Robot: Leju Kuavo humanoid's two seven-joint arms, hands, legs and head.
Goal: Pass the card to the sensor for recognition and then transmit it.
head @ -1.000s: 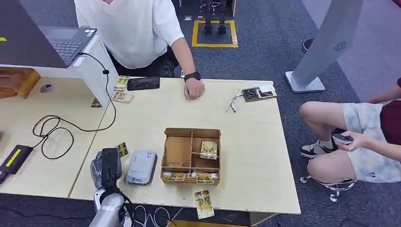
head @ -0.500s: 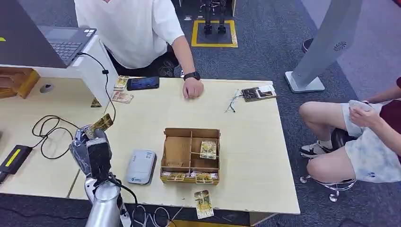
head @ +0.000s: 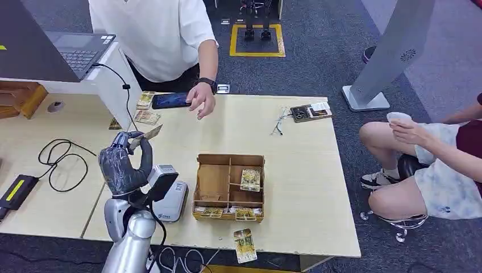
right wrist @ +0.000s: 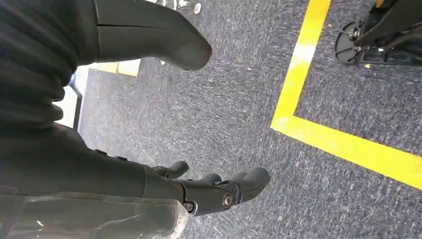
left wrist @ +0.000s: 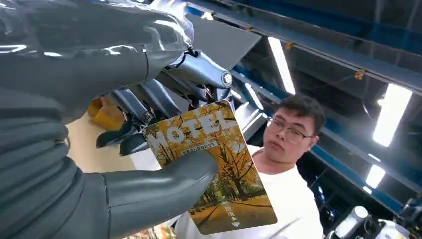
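One card sits pinched in the raised left hand above the desk, long axis aimed at the person's reaching hand just beyond, right hand hanging empty.

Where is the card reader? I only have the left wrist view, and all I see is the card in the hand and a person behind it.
Observer: The grey card reader lies on the table, just right of the left arm, beside the wooden box. The left hand holds the card raised above the table.
Operator: Is anyone reaching for the card?
Observer: The person's hand hovers over the far edge of the table, apart from the card.
Operator: And the right hand?
Observer: The right hand hangs over the carpet, fingers apart, holding nothing.
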